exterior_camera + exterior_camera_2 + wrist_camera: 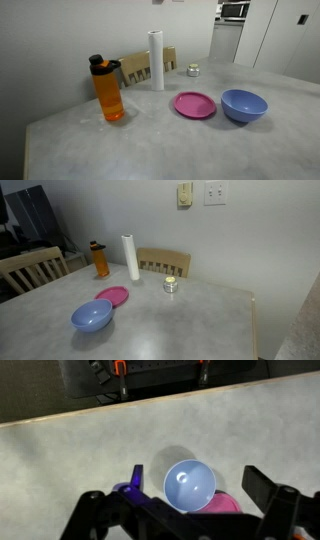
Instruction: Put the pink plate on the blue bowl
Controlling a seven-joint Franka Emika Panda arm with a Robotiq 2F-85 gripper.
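The pink plate [195, 104] lies flat on the grey table, right beside the blue bowl [244, 105]. Both also show in an exterior view, the plate [112, 296] behind the bowl [91, 316]. In the wrist view my gripper [200, 485] is open and empty, high above the table. The bowl [189, 485] sits upright between its fingers, far below. A part of the plate [222, 505] shows beside the bowl, the remainder hidden by the gripper body. The arm is not in either exterior view.
An orange bottle [109, 90] [99, 259] and a white paper roll [156, 60] [130, 257] stand at the back of the table. A small jar [193, 70] [170, 284] sits near them. Wooden chairs [163, 262] [30, 268] stand at the table's edges.
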